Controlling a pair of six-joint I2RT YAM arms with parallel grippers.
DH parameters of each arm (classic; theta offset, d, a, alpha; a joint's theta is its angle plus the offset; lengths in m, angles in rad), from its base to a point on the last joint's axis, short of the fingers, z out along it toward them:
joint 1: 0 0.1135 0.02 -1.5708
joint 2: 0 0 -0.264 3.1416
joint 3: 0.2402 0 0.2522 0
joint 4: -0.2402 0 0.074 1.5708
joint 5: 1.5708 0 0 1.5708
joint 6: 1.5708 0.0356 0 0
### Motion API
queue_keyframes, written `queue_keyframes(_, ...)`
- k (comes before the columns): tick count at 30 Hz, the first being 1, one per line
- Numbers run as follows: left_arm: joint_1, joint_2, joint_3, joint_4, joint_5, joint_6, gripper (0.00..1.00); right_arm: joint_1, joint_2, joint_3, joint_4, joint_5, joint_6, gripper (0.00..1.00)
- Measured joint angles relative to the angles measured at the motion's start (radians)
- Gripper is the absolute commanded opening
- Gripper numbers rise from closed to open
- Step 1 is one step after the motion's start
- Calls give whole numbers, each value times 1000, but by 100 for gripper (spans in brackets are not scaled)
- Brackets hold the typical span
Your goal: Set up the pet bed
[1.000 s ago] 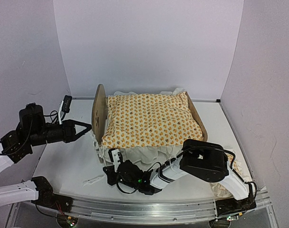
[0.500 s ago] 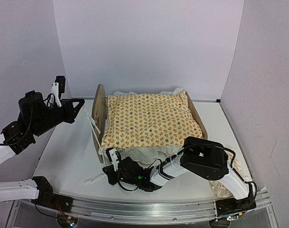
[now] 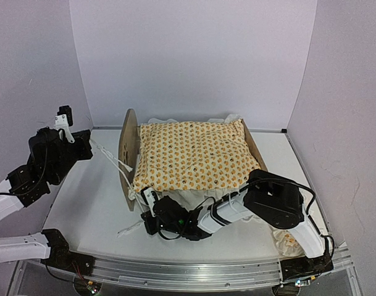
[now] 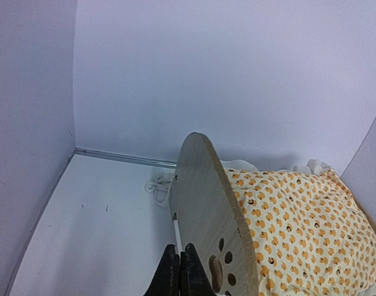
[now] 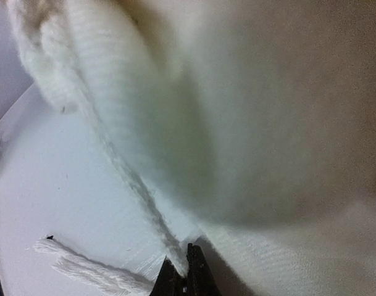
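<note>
The pet bed stands mid-table, a light-wood frame with a rounded end board on the left that has paw-print cutouts. The orange-patterned quilt covers it and hides the mattress. My left gripper is up and to the left of the bed, shut on a thin white cord that runs taut to the end board; the wrist view shows the cord between the jaws. My right gripper is low at the bed's front left corner, shut on a thin white cord.
A loose white cord end lies on the table by the right gripper, and also shows in the right wrist view. More coiled cord lies behind the end board. A ruffled pillow lies at the front right, partly behind the right arm.
My left gripper has swung up and back to the left, drawing the white cord taut from the end board. The right gripper has shifted slightly toward the bed's front corner.
</note>
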State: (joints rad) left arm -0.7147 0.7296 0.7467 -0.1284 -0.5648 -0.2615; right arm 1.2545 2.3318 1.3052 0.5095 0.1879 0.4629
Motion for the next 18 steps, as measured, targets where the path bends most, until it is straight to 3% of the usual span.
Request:
queue_keyframes(8,0,-84,-21,-183,-163,-98,0,-8,-10,-5,-16,-8,-47,0)
queue_keyframes(13,1,-224,-22,-352,-95,-212,0,-10,-23,-14,-16,-56,-82,0)
queue_keyframes(15,3,-266,-19,-396,-20,-242,0,-13,-23,-14,-23,-92,-98,10)
queue_keyframes(17,5,-303,-5,-453,56,-285,0,-16,-25,-11,-32,-131,-108,27)
queue_keyframes(18,5,-318,7,-494,91,-320,8,-17,-31,-12,-42,-158,-113,35)
